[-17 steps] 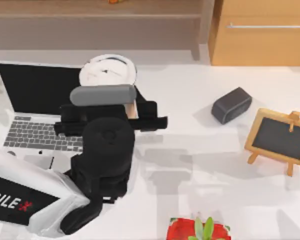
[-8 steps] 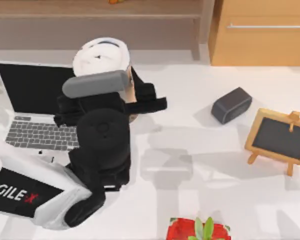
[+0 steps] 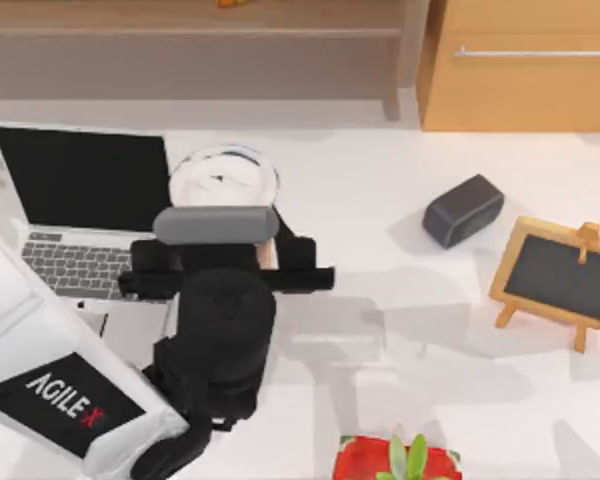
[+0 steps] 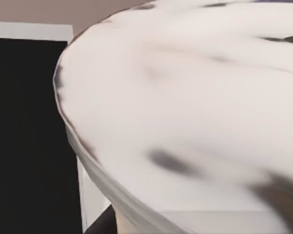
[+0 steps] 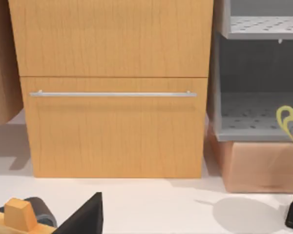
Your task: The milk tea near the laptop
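The milk tea point(image 3: 223, 178), a cup with a whitish domed lid and a tan body, stands just right of the laptop's point(image 3: 80, 180) black screen, close to its right edge. My left gripper point(image 3: 223, 243) reaches over from the near side and is shut on the milk tea; the black wrist hides most of the cup's body. In the left wrist view the lid of the milk tea point(image 4: 185, 107) sits very close, with the dark screen of the laptop point(image 4: 24, 136) beside it. A dark part of my right gripper point(image 5: 85, 219) points toward the wooden cabinet, away from the cup.
A dark grey speaker point(image 3: 463, 210) and a wood-framed chalkboard easel point(image 3: 562, 280) stand on the white table point(image 3: 380, 260) at the right. A red pot with a green plant point(image 3: 395, 462) sits at the near edge. A wooden cabinet point(image 3: 520, 65) rises at the back right.
The left arm carried the cup up toward the back left, then brought it down and rightward. The cup now sits lower, beside the laptop's right edge.
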You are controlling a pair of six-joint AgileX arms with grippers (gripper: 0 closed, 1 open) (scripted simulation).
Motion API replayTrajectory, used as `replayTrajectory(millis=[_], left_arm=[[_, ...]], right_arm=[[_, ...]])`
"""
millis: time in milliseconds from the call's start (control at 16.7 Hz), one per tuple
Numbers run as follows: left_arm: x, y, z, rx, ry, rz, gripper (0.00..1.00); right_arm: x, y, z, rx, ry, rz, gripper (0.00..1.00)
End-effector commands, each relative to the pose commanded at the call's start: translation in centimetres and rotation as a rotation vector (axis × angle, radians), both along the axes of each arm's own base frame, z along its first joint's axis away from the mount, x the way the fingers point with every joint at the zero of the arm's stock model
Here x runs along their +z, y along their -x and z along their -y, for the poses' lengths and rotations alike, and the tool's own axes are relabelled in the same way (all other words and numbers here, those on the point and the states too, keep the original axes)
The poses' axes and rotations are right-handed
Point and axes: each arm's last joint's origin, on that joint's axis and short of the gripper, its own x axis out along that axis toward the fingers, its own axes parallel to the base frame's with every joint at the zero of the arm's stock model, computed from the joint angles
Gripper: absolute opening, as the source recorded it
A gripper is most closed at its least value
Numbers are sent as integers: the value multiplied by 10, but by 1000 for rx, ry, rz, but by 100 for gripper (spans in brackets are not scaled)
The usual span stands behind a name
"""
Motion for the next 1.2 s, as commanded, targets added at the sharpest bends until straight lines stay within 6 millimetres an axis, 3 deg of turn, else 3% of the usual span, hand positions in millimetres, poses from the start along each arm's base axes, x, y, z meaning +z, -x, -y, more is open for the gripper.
replayTrajectory(millis=[180,960,1200], left_arm=[[0,0,0,0,0,0,0],[0,0,0,0,0,0,98],[0,0,0,0,0,0,100]], right_arm=[[0,0,0,0,0,0,100],[0,0,0,0,0,0,100],[0,0,0,0,0,0,100]])
